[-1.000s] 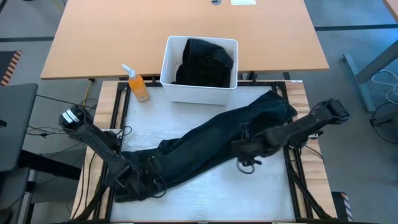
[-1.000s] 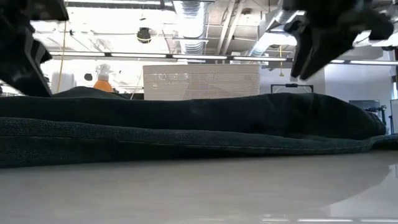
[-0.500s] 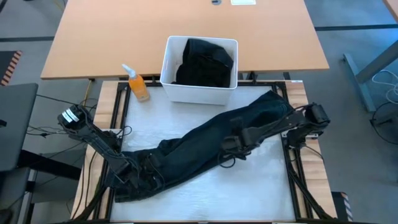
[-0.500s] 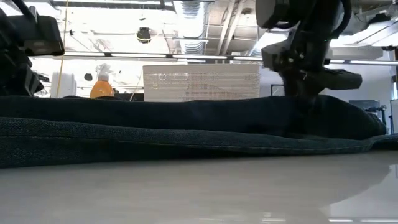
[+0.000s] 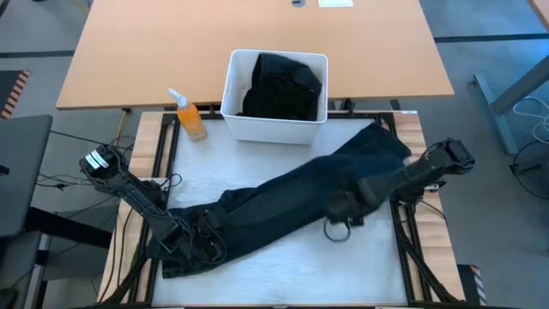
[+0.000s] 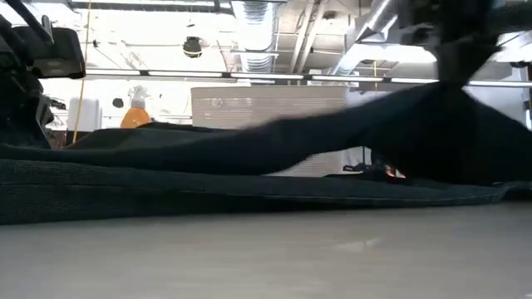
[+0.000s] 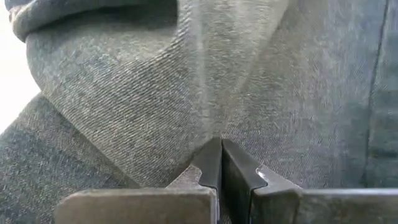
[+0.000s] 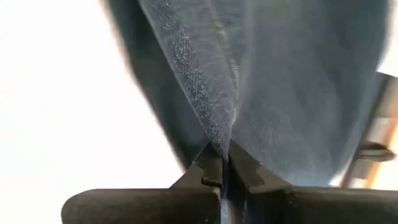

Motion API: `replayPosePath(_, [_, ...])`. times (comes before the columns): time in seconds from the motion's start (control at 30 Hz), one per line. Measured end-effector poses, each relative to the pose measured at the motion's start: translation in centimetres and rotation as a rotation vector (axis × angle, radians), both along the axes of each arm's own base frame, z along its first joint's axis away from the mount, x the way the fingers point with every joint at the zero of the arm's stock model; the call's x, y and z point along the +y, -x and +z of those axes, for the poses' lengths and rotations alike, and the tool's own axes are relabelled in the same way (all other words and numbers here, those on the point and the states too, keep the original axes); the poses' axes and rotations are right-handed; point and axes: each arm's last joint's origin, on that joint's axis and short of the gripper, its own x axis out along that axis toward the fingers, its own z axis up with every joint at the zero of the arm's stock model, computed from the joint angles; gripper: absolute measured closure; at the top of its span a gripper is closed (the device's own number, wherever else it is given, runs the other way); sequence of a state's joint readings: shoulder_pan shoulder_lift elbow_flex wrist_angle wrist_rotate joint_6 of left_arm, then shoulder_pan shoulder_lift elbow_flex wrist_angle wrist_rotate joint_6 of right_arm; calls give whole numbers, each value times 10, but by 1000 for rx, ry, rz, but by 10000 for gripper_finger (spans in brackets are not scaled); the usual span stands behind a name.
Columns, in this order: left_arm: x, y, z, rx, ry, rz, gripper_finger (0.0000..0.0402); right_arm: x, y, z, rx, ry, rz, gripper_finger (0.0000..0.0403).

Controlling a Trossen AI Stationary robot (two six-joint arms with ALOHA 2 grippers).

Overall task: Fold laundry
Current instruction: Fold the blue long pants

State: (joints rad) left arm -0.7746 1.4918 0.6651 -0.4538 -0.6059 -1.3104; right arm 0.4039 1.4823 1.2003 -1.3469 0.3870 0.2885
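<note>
Trousers (image 5: 283, 202): dark navy, lying across the worktop (image 5: 257, 154) from 8 o'clock to 2 o'clock.
Left end effector (image 7: 221, 163): clamped on the trousers at 8 o'clock.
Right end effector (image 8: 224, 163): pinching a raised fold at 3 o'clock.
Bin (image 5: 230, 107): 12 o'clock, black clothing (image 5: 283, 86) inside.

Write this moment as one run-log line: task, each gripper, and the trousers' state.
task: fold laundry | left gripper: shut on trousers | right gripper: shut on trousers | trousers: right portion raised off table
</note>
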Motion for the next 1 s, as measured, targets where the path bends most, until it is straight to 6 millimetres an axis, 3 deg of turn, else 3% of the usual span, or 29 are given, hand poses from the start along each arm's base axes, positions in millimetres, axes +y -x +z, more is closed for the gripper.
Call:
replayPosePath(0.13, [-1, 1, -1, 27, 40, -1, 401, 23, -1, -29, -22, 5, 16, 371])
replayPosePath(0.3, [-4, 3, -2, 63, 118, 12, 401, 27, -17, -69, -3, 8, -8, 292])
replayPosePath(0.4, [-10, 8, -2, 88, 194, 36, 401, 23, -24, -79, 88, -21, -8, 246])
replayPosePath(0.53, [-20, 17, -3, 127, 307, 84, 401, 17, -24, -59, 203, -52, -28, 204])
replayPosePath(0.7, [-29, 28, -3, 185, 386, 105, 401, 3, -10, -7, 80, -108, -85, 191])
replayPosePath(0.87, [-32, 37, -4, 246, 404, 117, 401, -41, 17, 23, -78, -238, -356, 197])
replayPosePath(1.0, [-33, 40, -4, 266, 400, 121, 401, -89, 35, 20, -213, -235, -676, 198])
